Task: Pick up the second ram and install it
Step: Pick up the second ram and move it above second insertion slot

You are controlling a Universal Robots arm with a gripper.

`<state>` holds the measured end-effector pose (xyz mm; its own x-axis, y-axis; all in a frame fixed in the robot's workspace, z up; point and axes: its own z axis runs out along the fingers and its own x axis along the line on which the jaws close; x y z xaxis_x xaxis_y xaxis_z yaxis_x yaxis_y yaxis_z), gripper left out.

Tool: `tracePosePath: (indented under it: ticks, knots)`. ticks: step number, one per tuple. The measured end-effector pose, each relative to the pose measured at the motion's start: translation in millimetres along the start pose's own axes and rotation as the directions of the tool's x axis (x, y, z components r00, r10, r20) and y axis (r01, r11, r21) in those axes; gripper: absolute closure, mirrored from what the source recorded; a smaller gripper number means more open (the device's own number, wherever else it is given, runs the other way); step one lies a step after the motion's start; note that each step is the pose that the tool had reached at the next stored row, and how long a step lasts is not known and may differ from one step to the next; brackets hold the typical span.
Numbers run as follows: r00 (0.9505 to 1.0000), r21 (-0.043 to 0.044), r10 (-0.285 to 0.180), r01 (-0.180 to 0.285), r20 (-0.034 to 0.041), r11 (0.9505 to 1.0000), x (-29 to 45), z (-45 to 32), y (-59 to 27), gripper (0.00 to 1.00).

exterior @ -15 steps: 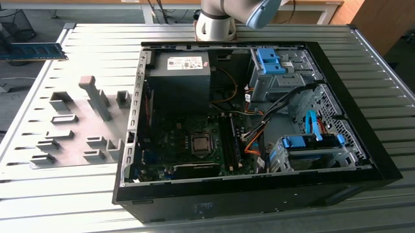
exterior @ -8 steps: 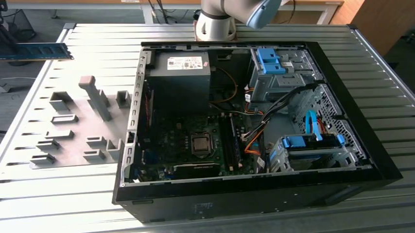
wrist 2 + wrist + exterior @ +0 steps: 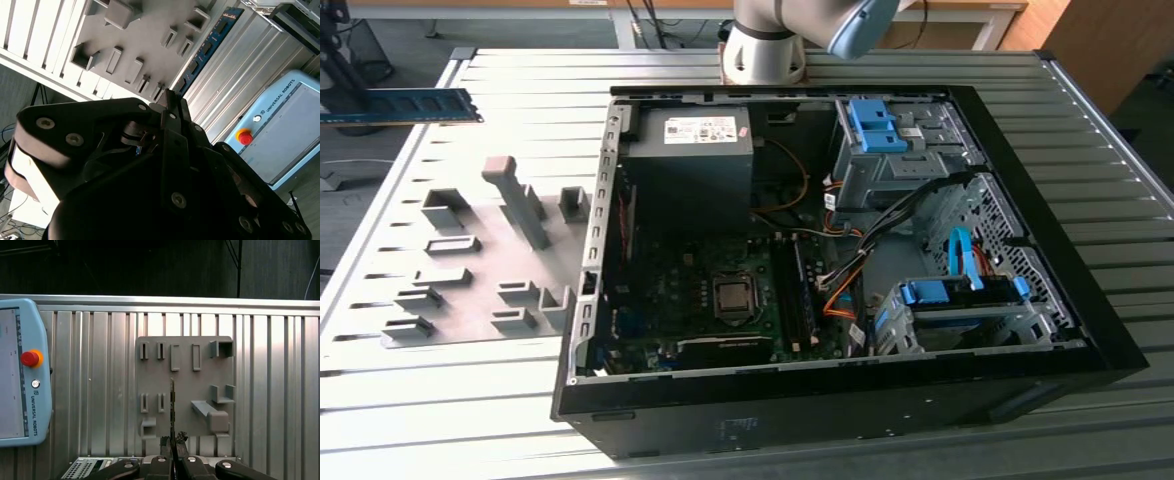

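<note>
The second ram [image 3: 400, 105], a long blue stick with dark chips, hangs in the air at the exterior view's left edge, lying level above the table. In the first wrist view the second ram [image 3: 172, 405] shows edge-on as a thin dark line, with my gripper [image 3: 172, 444] shut partway along it. In the second wrist view the second ram [image 3: 210, 42] runs out from my gripper [image 3: 170, 97] beside the grey holder plate [image 3: 145, 40]. The memory slots [image 3: 794, 290] lie inside the open computer case [image 3: 1107, 350], to the exterior view's right of the stick.
The grey holder plate [image 3: 467, 270] with several upright blocks lies on the ribbed metal table [image 3: 520, 80], beside the case. The arm's base [image 3: 767, 45] stands behind the case. A light blue teach pendant [image 3: 20, 370] with a red button rests on the table.
</note>
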<state>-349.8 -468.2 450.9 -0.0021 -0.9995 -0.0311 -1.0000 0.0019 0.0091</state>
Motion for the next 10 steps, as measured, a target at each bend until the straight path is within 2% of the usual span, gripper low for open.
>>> tracePosePath:
  ticks: [10]
  knots:
    - [1.0000,0.0000,0.000,0.000,0.0000,1.0000,0.0,0.0,-8.0,0.86]
